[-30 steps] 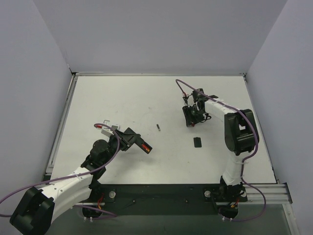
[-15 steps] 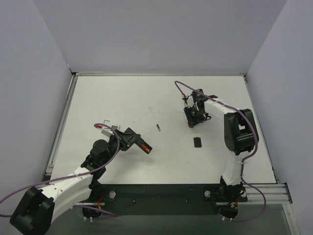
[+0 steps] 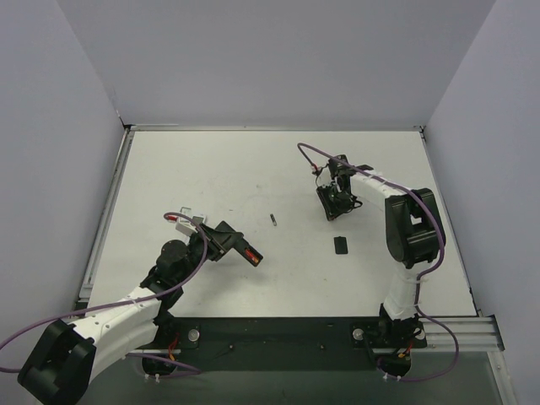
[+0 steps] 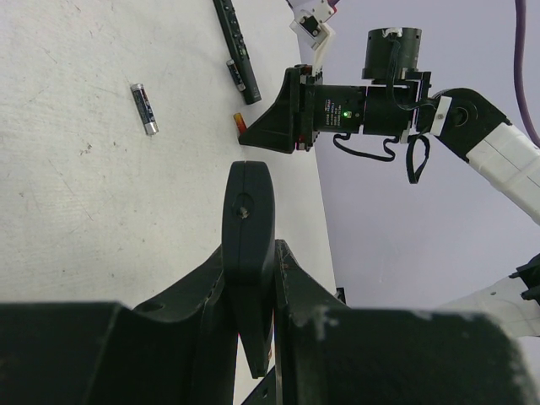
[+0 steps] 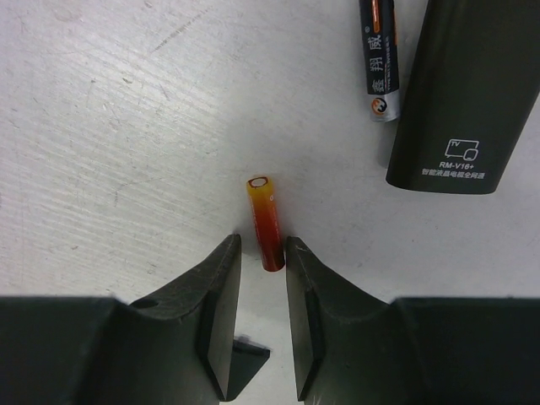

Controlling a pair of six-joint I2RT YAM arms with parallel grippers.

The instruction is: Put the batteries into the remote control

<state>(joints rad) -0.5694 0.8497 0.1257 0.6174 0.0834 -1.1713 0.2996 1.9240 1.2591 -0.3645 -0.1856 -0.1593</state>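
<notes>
My left gripper (image 3: 226, 240) is shut on a black remote control (image 3: 245, 252), held well above the table; the remote shows edge-on between the fingers in the left wrist view (image 4: 248, 211). My right gripper (image 5: 262, 245) is low over the table at the back right (image 3: 332, 205). Its jaws stand narrowly apart on either side of the near end of a red battery (image 5: 267, 218) that lies flat. A dark battery (image 5: 380, 59) lies beside a second black remote (image 5: 462, 93). Another grey battery (image 3: 274, 219) lies alone mid-table (image 4: 144, 108).
A small black battery cover (image 3: 341, 245) lies on the table in front of the right arm. The white table is walled on three sides. The right arm's purple cable (image 3: 308, 152) loops above its wrist.
The right gripper's jaws have narrowed around the red battery, and its wrist has shifted slightly. The left arm and its remote have not moved.
</notes>
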